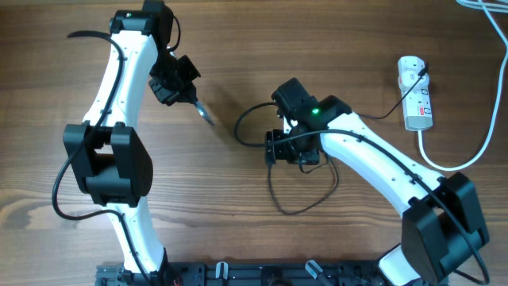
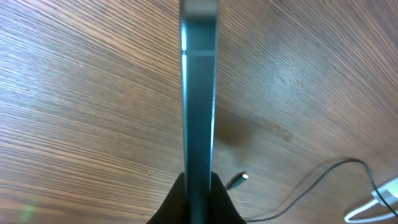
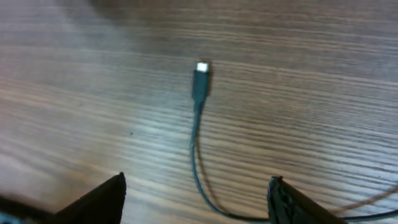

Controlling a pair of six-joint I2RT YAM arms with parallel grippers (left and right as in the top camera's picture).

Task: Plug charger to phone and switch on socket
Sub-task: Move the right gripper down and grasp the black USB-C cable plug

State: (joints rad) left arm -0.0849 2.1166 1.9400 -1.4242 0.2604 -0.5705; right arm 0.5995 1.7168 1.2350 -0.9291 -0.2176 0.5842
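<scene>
Overhead: the left gripper point(image 1: 193, 99) pinches the phone point(image 1: 204, 114) and holds it off the table point(image 1: 32, 254), edge toward the camera, so it reads as a thin sliver and no screen shows. The right gripper point(image 1: 271, 149) is mid-table over the charger point(image 1: 240, 127). The thin dark cable loops around it and runs right to the socket point(image 1: 414, 94) near the far right edge. A dark plug looks seated in the socket, but the switch is too small to read. The cable's tip is hard to pick out here. Left wrist: the phone point(image 2: 199, 93) runs edge-on down the middle of the frame, clamped between the dark fingers point(image 2: 171, 211) at the bottom. The charger point(image 2: 237, 180) tip lies on the wood just right of them, not touching. The phone's far end is blurred and I can't see a port. A white bit at the lower right corner is cut off, cord or socket, can't tell. Right wrist: the fingers point(image 3: 99, 199) are spread wide with nothing gripped. The charger point(image 3: 200, 78) connector lies flat ahead of the right gripper point(image 3: 196, 199), its cable trailing back between the fingers. Step in hand, my call: grabbing the connector end, with plug-in and switch both not yet done. The next move calls for lowering and closing on the connector body just behind the metal tip, then lining it up with the phone's port. That is a narrow target, and the thin cable may slip or twist.
</scene>
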